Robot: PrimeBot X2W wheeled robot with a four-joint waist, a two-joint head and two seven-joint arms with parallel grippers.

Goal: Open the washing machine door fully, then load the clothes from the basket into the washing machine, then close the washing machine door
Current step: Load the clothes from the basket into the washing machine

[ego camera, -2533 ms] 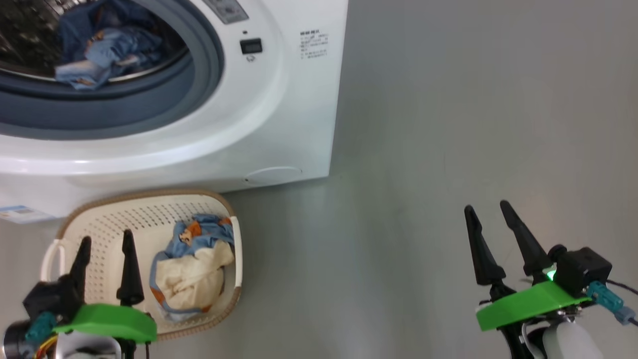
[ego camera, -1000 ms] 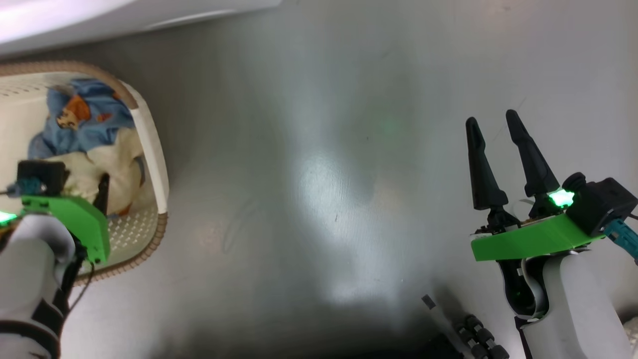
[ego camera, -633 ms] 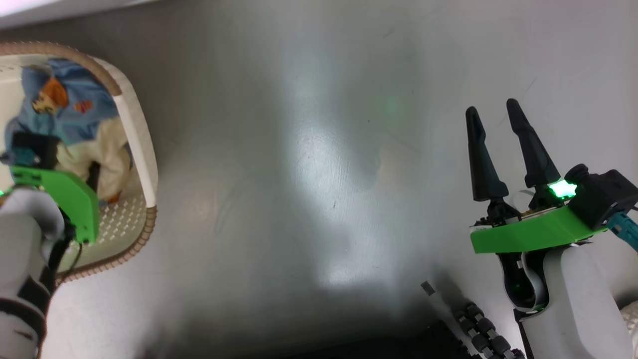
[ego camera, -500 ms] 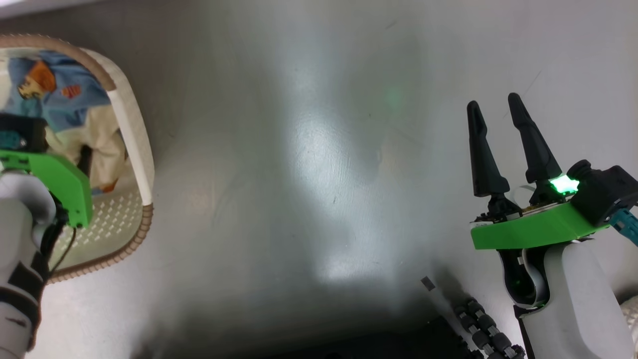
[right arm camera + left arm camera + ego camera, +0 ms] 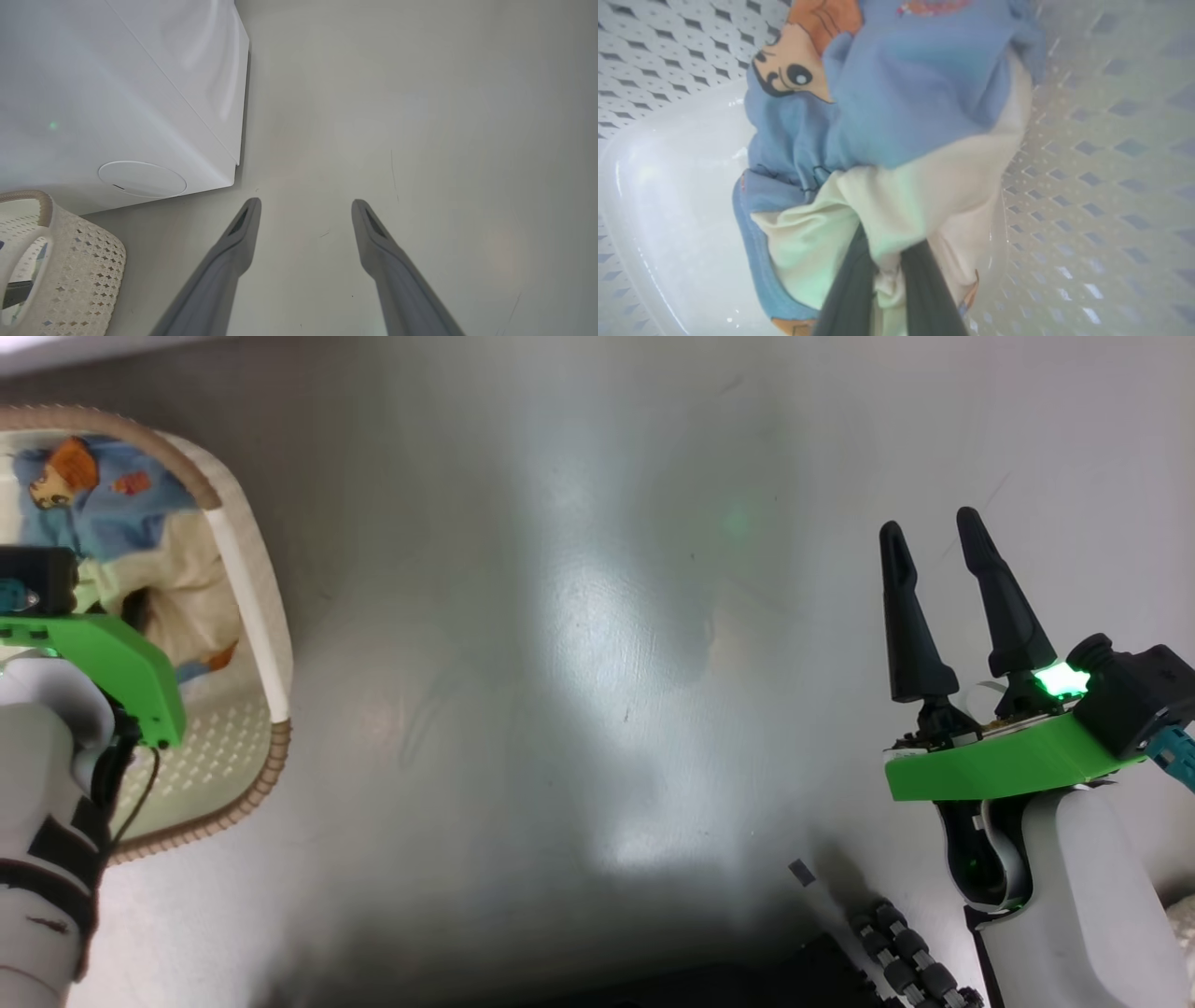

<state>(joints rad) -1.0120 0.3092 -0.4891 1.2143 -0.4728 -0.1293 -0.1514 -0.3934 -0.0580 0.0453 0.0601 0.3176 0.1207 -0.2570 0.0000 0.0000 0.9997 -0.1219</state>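
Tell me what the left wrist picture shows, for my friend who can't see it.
Two dark fingers of the left gripper pinch a fold of cream cloth in a small bundle of clothes, light blue with orange cartoon figures. The bundle lies inside a white basket with little holes.
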